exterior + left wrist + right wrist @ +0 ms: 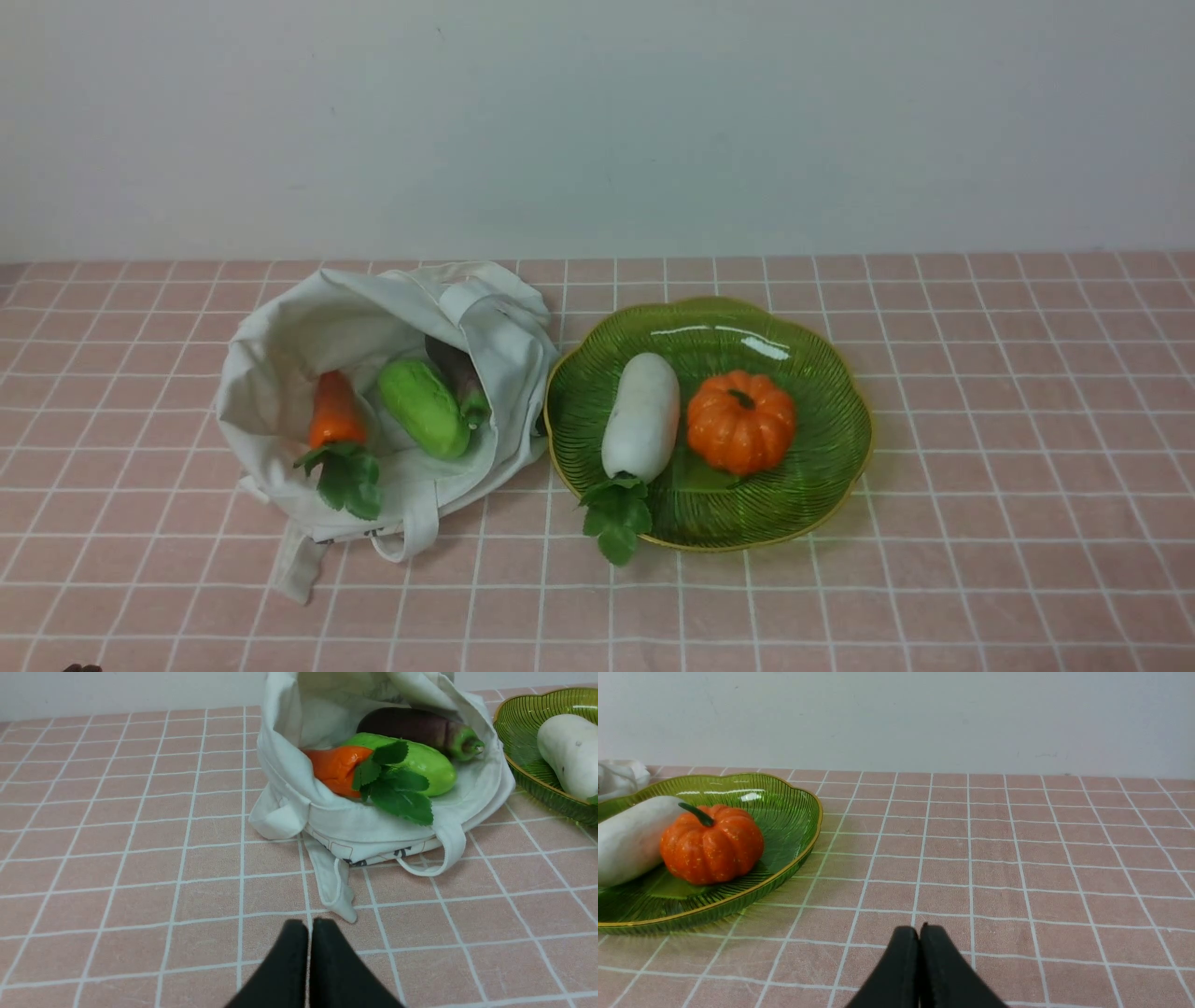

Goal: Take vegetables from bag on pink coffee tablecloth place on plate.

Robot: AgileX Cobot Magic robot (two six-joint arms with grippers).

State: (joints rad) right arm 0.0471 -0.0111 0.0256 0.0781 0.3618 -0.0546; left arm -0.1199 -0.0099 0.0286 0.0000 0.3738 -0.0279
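Front view shows the cloth bag on the pink tablecloth, to the left of the green plate, its mouth gaping toward the camera. Inside lie an orange carrot with green leaves that overhang the bag's near edge, a stubby, bright green cucumber, and a dark purple eggplant with a green cap. The plate is translucent, finely ribbed and scalloped at its yellowish rim. It carries a smooth white radish, whose leaves extend over the near rim, and a ribbed orange pumpkin. Left wrist view exposes the cap end of the eggplant and dark printed marks along the bag's underside; it also shows the left gripper, clenched with fingertips together, nothing grasped. Right wrist view shows the right gripper, likewise clenched and unloaded, and displays the pumpkin's curved green stem in profile.
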